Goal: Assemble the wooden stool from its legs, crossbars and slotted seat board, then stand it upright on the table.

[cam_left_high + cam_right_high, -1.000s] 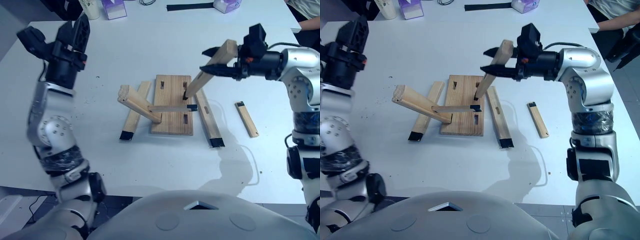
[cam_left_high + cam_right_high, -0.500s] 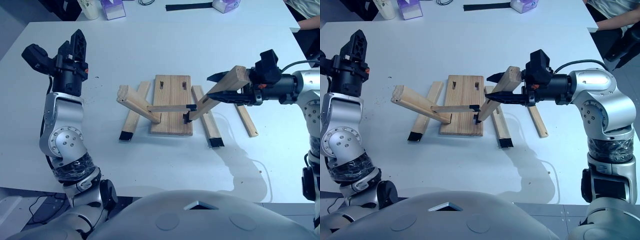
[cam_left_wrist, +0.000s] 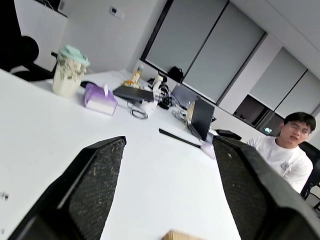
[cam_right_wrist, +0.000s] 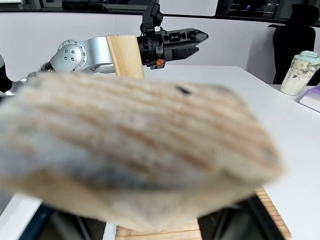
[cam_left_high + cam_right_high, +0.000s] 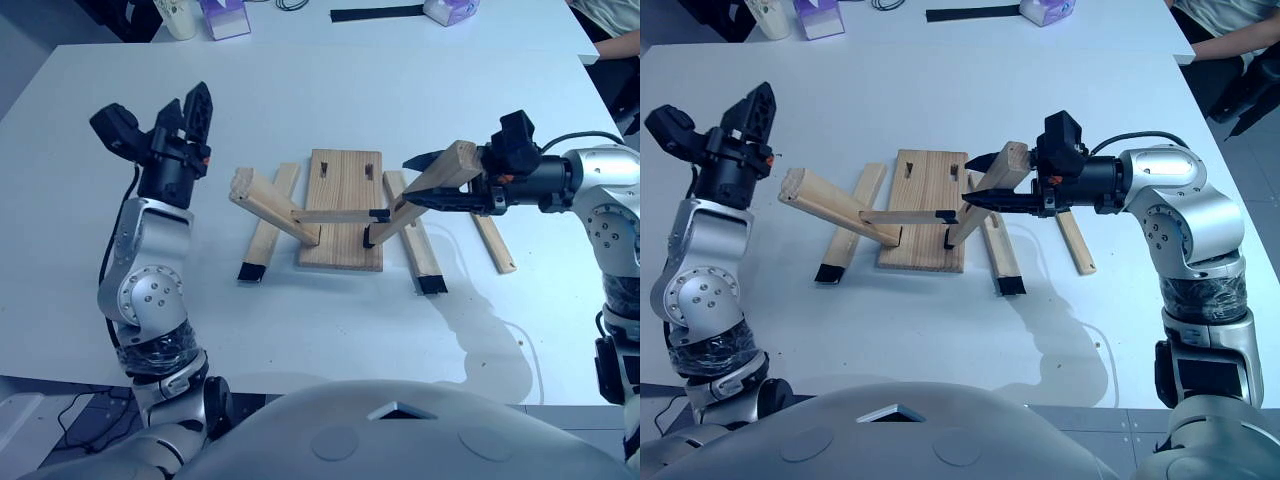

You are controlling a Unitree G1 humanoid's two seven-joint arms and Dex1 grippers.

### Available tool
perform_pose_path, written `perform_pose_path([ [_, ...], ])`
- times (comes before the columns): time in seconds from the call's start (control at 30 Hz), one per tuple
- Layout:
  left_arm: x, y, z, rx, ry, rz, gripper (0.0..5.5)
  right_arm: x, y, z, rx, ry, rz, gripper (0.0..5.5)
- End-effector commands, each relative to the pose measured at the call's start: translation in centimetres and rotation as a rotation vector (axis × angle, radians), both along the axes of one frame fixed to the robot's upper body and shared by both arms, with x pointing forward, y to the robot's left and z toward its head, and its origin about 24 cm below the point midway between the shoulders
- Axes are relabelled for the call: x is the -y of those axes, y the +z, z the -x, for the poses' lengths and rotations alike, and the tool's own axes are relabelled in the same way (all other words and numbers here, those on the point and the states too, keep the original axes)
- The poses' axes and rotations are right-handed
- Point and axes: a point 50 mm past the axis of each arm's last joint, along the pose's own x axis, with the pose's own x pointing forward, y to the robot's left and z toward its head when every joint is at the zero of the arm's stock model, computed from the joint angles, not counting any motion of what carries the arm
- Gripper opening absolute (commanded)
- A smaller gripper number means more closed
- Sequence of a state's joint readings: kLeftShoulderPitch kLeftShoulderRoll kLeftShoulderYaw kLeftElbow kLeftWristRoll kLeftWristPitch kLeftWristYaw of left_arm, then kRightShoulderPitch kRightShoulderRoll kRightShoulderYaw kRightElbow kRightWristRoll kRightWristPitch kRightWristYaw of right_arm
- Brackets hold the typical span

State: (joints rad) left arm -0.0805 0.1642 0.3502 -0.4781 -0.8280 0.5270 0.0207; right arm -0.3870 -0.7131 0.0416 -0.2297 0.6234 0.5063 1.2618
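Note:
The slotted seat board (image 5: 345, 195) lies flat at mid-table. My right gripper (image 5: 432, 182) is shut on a wooden leg (image 5: 425, 190) that slants down, its black-tipped foot on the board's near right corner. A thin crossbar (image 5: 335, 215) runs from that leg to a second leg (image 5: 270, 205), which leans tilted over the board's left edge. Two more legs lie flat, one left of the board (image 5: 262, 238) and one right of it (image 5: 418, 245). A short crossbar (image 5: 494, 238) lies farther right. My left gripper (image 5: 185, 115) is open, raised to the left of the tilted leg.
Along the table's far edge stand a cup (image 5: 180, 15), a purple box (image 5: 228, 16), a black strip (image 5: 378, 12) and another box (image 5: 452, 10). Bare table surface stretches in front of the parts and on the left side.
My right gripper carried its leg from the board's far right slot down to the near right corner. My left arm dropped lower and came in closer to the tilted leg.

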Motion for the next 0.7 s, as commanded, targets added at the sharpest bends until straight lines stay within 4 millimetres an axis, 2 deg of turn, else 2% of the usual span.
perform_pose_path([
  [0.03, 1.0, -0.4, 0.6, -0.006, -0.030, -0.004, 3.21, 0.4, -0.8, -0.6, 0.013, -0.025, 0.121, 2.01],
  [0.37, 2.9, -3.0, 2.7, -0.100, -0.076, -0.061, 3.21, -1.1, -1.1, 0.3, 0.058, 0.043, 0.237, 2.01],
  [0.5, 3.7, -3.7, 2.9, -0.117, -0.097, -0.079, 3.21, -1.1, -1.2, 0.0, 0.027, 0.029, 0.235, 2.01],
  [0.7, 4.2, -4.5, 2.7, -0.127, -0.080, -0.118, 3.21, -1.4, 0.0, -1.4, 0.030, 0.044, 0.240, 2.01],
])
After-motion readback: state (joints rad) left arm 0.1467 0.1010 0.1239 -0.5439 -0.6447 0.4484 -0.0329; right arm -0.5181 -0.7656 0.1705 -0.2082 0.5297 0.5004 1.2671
